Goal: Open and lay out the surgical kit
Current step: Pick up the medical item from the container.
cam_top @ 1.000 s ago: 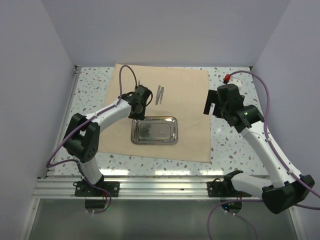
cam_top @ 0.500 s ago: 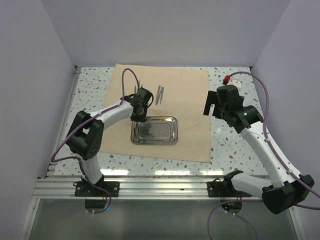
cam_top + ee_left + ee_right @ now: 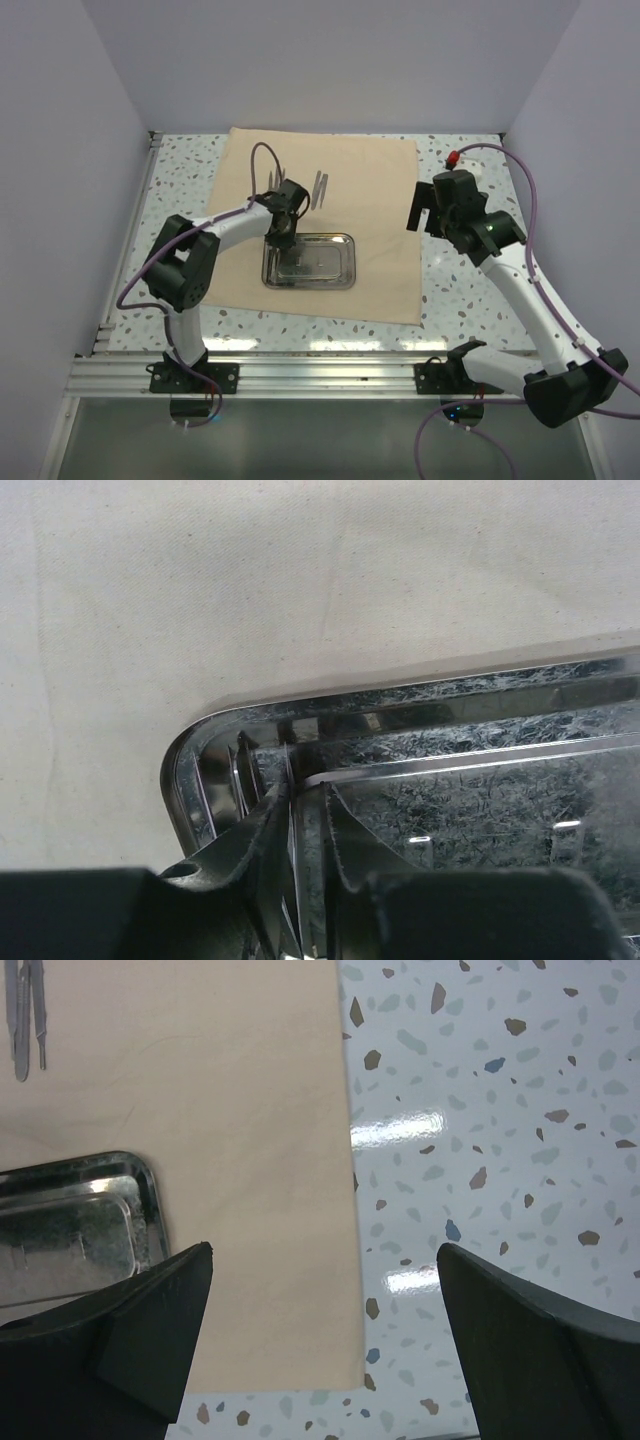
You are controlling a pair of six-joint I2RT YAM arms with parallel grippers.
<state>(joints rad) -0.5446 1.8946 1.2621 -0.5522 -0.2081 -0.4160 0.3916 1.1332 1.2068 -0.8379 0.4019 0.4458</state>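
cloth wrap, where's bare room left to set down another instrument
Free: the cloth wrap right of the steel tray out to its right edge, and the strip along its near edge. Crowded: far left, around the instruments and the left gripper.

We see a white tabletop point(image 3: 180, 170) flecked with grey and brown chips, walled on three sides, with a metal rail point(image 3: 320, 375) along its near edge. Directly on it lies the tan cloth wrap point(image 3: 385, 275), spread flat. Speckled surface shows to its left, to its right and between its near edge and the rail.
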